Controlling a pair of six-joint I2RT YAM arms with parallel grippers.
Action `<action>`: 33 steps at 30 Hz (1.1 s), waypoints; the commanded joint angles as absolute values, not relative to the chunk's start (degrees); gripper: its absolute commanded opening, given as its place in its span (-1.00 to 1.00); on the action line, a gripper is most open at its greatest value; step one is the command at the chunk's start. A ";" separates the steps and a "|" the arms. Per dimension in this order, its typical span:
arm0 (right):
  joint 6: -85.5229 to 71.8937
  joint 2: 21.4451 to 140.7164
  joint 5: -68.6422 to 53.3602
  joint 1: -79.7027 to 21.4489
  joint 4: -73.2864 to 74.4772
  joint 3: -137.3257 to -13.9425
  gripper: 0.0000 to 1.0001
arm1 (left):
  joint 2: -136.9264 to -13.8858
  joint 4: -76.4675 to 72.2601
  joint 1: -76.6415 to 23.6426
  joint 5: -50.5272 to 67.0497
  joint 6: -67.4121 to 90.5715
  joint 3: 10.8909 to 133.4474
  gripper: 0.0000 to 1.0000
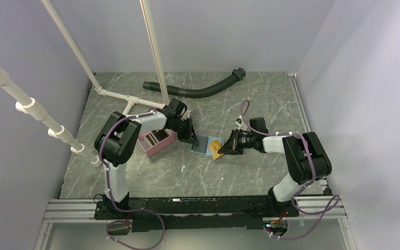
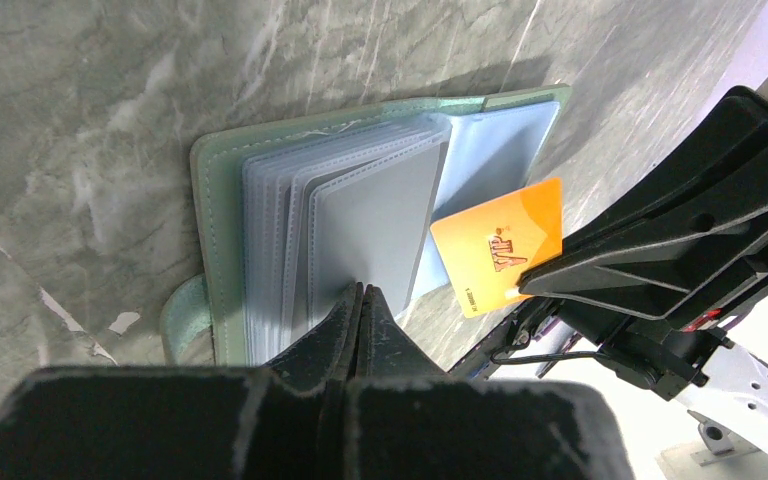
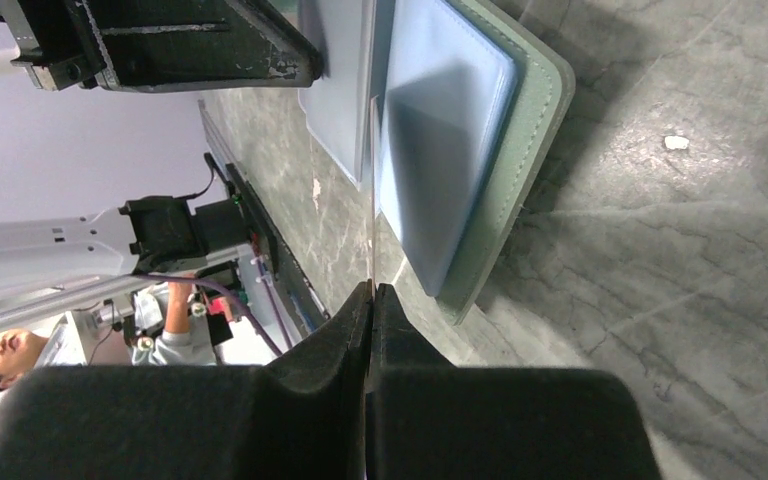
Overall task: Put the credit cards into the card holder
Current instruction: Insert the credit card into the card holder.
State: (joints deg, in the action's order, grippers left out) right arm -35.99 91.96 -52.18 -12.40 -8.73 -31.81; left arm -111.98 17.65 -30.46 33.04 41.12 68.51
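Right end effector (image 3: 372,292) pinches orange card (image 2: 500,245) | long axis toward card holder (image 2: 215,220)

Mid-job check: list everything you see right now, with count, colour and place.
card holder: one, light blue with green cover, open at table centre
card: one, orange, at the holder's edge, held by the right pincer
box: one, pink, left of the holder
hose: one, black, back of table
pipes: several, white, back left
table: one, grey marble
left pincer: shut, tip on the holder's clear sleeves
right pincer: shut on the card
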 commanded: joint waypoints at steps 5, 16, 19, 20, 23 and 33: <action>-37.00 91.62 -54.27 -12.13 -12.95 -32.61 -1.00 | -113.49 19.49 -30.50 28.46 38.94 68.42 -1.00; -37.52 93.14 -54.58 -12.22 -13.98 -33.50 -1.00 | -113.14 18.90 -30.50 28.69 39.20 67.72 -1.00; -37.47 93.85 -54.61 -12.22 -14.41 -33.62 -1.00 | -113.18 18.70 -30.48 28.87 39.37 67.65 -1.00; -37.88 94.27 -54.89 -12.22 -15.03 -33.51 -1.00 | -113.17 18.53 -30.50 28.98 39.37 67.64 -1.00; -38.75 95.26 -55.53 -12.37 -16.60 -33.41 -1.00 | -113.14 18.29 -30.50 29.13 39.59 67.60 -1.00; -38.08 90.61 -54.00 -12.55 -12.88 -34.26 -1.00 | -113.25 18.15 -30.50 29.31 39.56 67.41 -1.00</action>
